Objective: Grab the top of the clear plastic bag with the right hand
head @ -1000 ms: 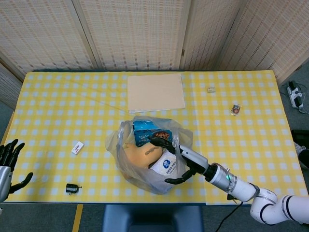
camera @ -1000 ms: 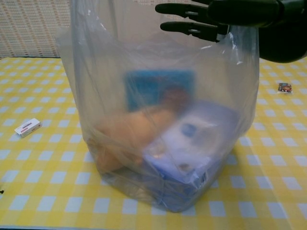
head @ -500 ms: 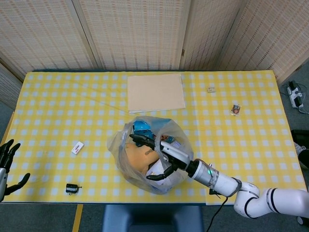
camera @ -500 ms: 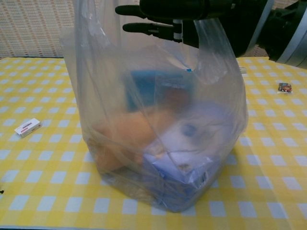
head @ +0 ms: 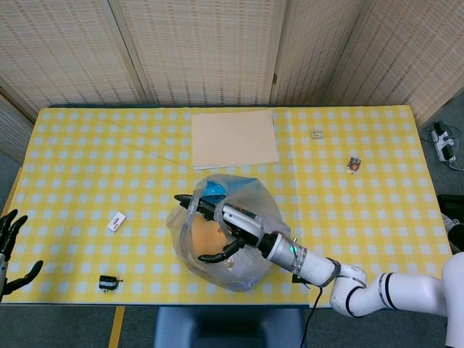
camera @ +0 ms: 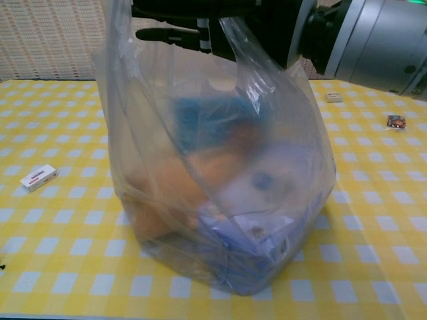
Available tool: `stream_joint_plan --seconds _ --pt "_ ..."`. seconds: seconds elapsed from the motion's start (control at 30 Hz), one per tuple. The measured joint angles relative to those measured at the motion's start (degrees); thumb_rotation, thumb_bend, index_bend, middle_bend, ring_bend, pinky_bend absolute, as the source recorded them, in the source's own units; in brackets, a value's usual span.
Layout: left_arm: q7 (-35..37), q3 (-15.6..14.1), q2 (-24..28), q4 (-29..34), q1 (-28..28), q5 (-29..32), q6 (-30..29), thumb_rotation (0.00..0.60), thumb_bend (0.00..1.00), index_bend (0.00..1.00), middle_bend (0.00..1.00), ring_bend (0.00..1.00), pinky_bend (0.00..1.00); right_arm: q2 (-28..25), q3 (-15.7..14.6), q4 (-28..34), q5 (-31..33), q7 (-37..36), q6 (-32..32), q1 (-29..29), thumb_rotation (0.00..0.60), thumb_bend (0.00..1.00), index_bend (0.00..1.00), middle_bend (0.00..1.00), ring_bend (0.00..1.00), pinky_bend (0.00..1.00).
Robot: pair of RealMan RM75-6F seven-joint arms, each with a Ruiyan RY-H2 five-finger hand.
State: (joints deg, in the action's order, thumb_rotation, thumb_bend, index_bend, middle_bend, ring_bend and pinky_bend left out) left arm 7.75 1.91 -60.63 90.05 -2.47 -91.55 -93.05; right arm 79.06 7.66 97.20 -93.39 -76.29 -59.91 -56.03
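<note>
Right hand [head: 217, 226] outstretched, fingers spread

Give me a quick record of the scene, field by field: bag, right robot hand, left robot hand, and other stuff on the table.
bag: clear plastic bag, upright, holding blue, orange and white items
right robot hand: over the bag's top, fingers spread, grip unclear
left robot hand: at table's left edge, open, holding nothing
other: tan board, small white box

light: bright, even, diffuse | shadows: faint, soft under the clear plastic bag [camera: 213, 167] | glare: pale sheen on bag film | focus: head view sharp; chest view soft, bag contents hazy, near right robot hand [camera: 200, 13] blurred
</note>
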Motion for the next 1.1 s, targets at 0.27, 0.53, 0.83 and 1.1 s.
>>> stream_joint_plan --seconds 0.27,0.53,0.83,1.1 --pt "0.41 0.18 0.23 -0.08 -0.17 0.19 0.3 0.6 0.31 0.01 0.0 0.0 0.0 3.1 2.64 -2.51 1.13 -1.14 2.49 -3.18 0.6 0.28 0.0 0.0 0.0 0.0" --pt "1.03 0.18 0.41 -0.25 -0.28 0.16 0.47 0.6 0.31 0.01 0.0 0.0 0.0 5.77 5.34 -4.51 1.83 -3.4 2.73 -5.54 0.6 0.27 0.0 0.0 0.02 0.0" --pt "1.16 0.15 0.33 -0.44 -0.15 0.11 0.29 0.6 0.31 0.01 0.0 0.0 0.0 8.22 6.95 -6.16 3.27 -7.86 1.86 -6.29 0.6 0.27 0.03 0.12 0.14 0.07" --pt "1.62 0.34 0.44 -0.57 0.37 0.41 -0.57 0.6 0.31 0.01 0.0 0.0 0.0 11.12 11.28 -6.7 9.78 -18.25 1.6 -5.89 0.6 0.27 0.37 0.44 0.41 0.33"
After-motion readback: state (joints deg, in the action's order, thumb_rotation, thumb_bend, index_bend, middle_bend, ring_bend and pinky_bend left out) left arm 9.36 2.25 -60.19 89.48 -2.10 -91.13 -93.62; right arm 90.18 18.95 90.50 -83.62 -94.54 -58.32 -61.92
